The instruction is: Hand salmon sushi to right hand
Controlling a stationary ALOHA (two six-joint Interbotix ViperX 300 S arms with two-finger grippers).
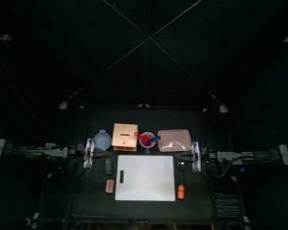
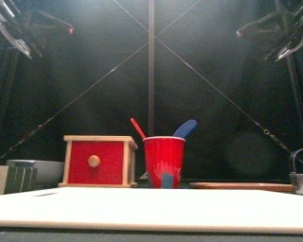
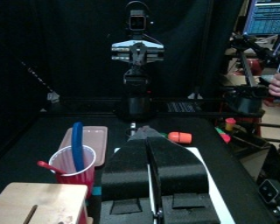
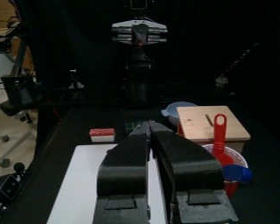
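Both claws are seen from above, pulled back at the worktop's (image 1: 86, 202) sides. The left claw (image 1: 89, 153) and the right claw (image 1: 197, 154) are each pressed together and empty. The salmon sushi (image 1: 108, 185) is laid just beside the left edge of the white board (image 1: 147, 177), toward the front, so it is nearer the left claw. Its long side seems to run front to back.

From the front, no sushi can be made out.

In the left wrist view it is not seen either.

In the right wrist view it is found far off, past the board, on the other arm's side.
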